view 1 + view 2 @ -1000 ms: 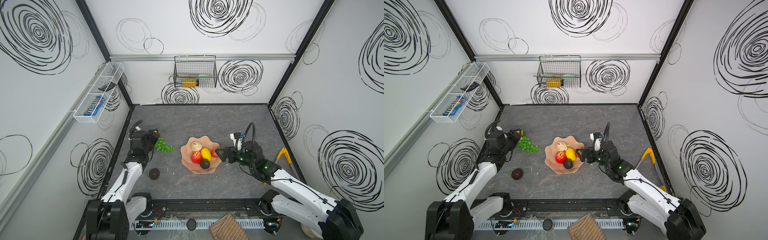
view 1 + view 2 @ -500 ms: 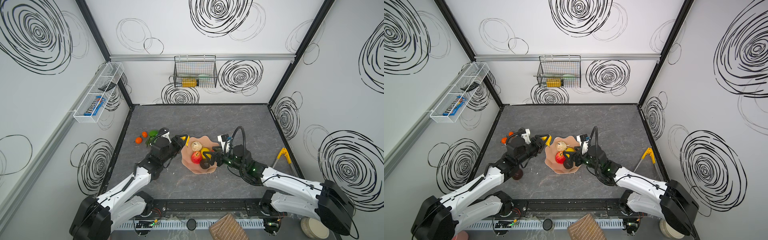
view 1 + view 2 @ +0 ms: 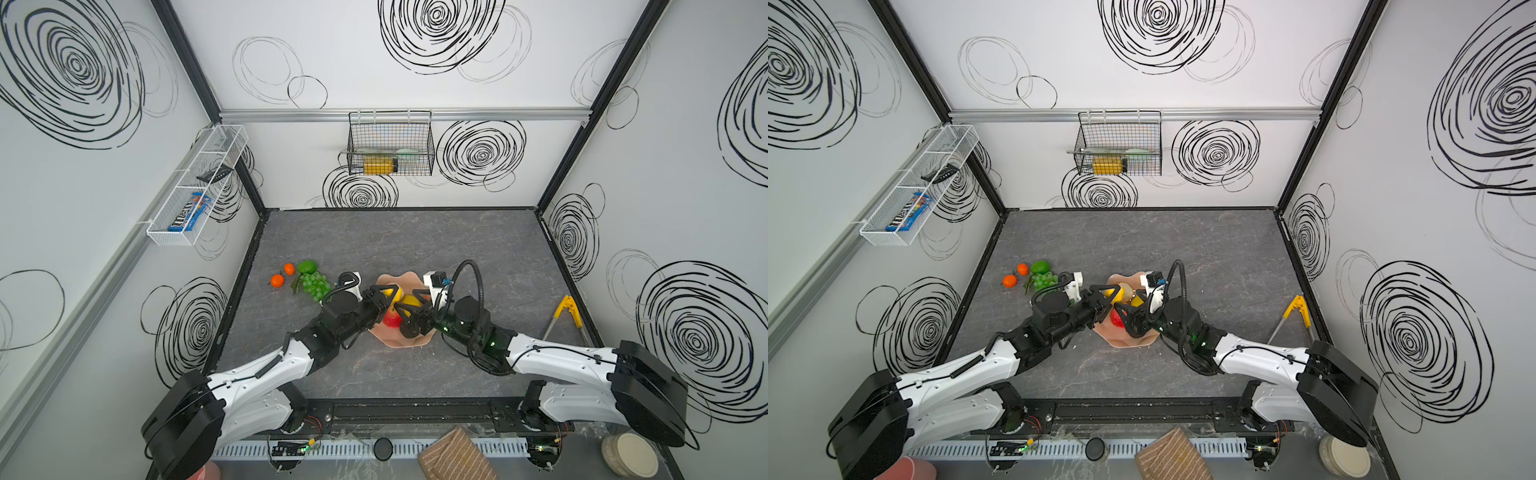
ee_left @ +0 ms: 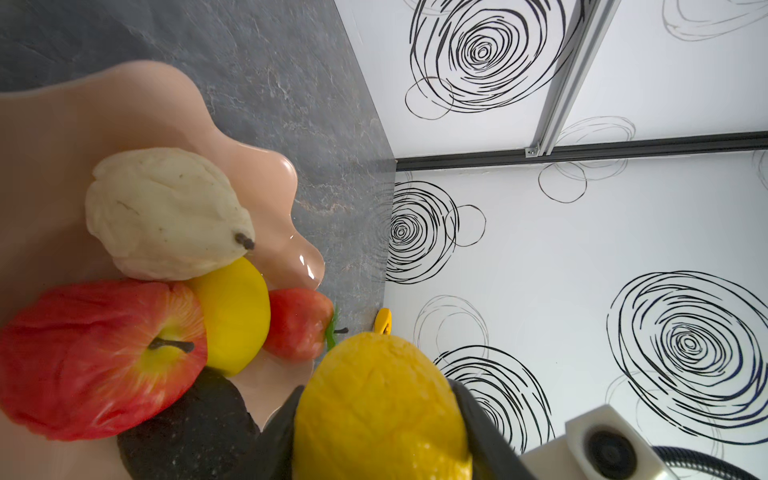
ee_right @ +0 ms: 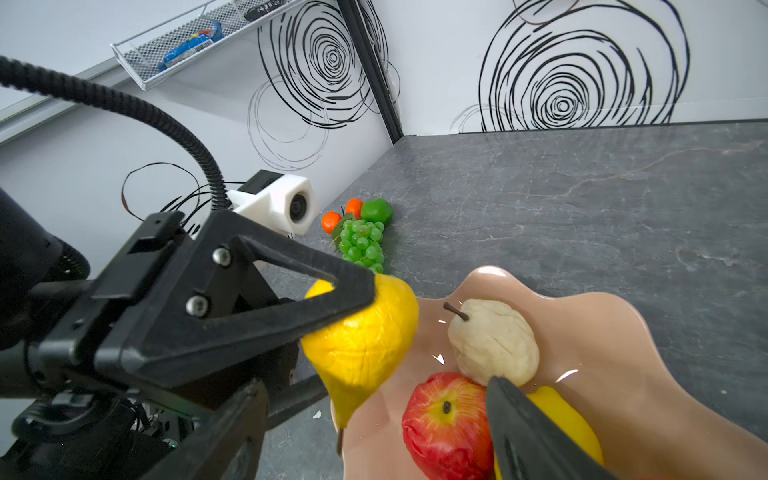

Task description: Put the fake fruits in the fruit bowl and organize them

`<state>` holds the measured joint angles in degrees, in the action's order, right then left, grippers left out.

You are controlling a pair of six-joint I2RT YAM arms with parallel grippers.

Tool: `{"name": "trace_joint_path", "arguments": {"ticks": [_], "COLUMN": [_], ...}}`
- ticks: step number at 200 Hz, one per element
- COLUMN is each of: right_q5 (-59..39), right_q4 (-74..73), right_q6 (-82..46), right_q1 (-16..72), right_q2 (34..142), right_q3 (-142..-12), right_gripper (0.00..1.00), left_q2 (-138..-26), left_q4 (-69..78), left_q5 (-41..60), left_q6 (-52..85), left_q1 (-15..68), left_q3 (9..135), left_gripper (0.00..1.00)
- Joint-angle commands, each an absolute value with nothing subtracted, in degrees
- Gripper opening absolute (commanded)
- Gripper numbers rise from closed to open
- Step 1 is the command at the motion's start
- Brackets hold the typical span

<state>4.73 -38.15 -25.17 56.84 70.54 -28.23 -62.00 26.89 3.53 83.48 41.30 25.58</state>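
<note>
Closest in, the fruit bowl point(image 3: 401, 340) sits on the grey table point(image 3: 415, 249), about midway between the two arms. It is a shallow, glossy peach-pink dish with a wavy, scalloped rim. Both grippers meet over it.

The left gripper point(image 4: 378, 415) pinches a yellow pear point(image 5: 361, 345) between its black fingers point(image 5: 291, 307). The pear's skin is dimpled, and its narrow stem end hangs down at the bowl's edge.

The right gripper point(image 3: 409, 304) has its jaws spread above the bowl's contents. One of its fingers point(image 5: 528, 436) lies across the lemon point(image 4: 237, 316), just beside the red apple point(image 4: 95, 357). Whether it touches either one cannot be told.

The apple is streaked red, with a yellow blush around its dark stem. Against it lie a wrinkled beige fruit point(image 4: 166, 212) shaped like a pear and a rough dark fruit point(image 4: 187, 428). A strawberry point(image 4: 297, 324) with a green leaf rests just beyond the lemon.

Farther back on the left, well apart from the bowl, a green grape bunch point(image 3: 316, 286) lies on the table. The nearer orange point(image 3: 277, 280), the farther orange point(image 3: 289, 269) and a shiny green lime point(image 3: 307, 266) are clustered just behind it. Off to the right, near the wall, lie the yellow-handled tongs point(image 3: 567, 309).
</note>
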Motion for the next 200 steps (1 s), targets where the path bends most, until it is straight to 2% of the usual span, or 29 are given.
{"name": "trace_joint_path", "arguments": {"ticks": [1,146,174,200], "right_q5": [9.48,17.99,18.68,18.9], "right_q4": [-43.37,-50.33,-50.82,-50.89], "right_q6": [-23.56,-20.66,-20.18,-19.78], "right_q1": [58.22,60.29,60.29,60.29], "right_q2": [71.24,75.53,75.41,75.32], "right_q3": [-27.11,-25.66,-25.92,-26.19], "right_gripper": [0.86,0.85,0.83,0.77], "left_q2": [-62.57,-64.67,-64.96,-65.05], "left_q4": [33.15,37.42,37.77,37.97], "left_q5": [1.87,-0.83,-0.96,-1.12], "left_q6": [85.77,88.85,89.21,89.38], "left_q1": [42.56,48.04,48.6,48.8], "left_q3": [24.88,25.22,25.16,24.87], "left_gripper": [0.53,0.53,0.53,0.53]}}
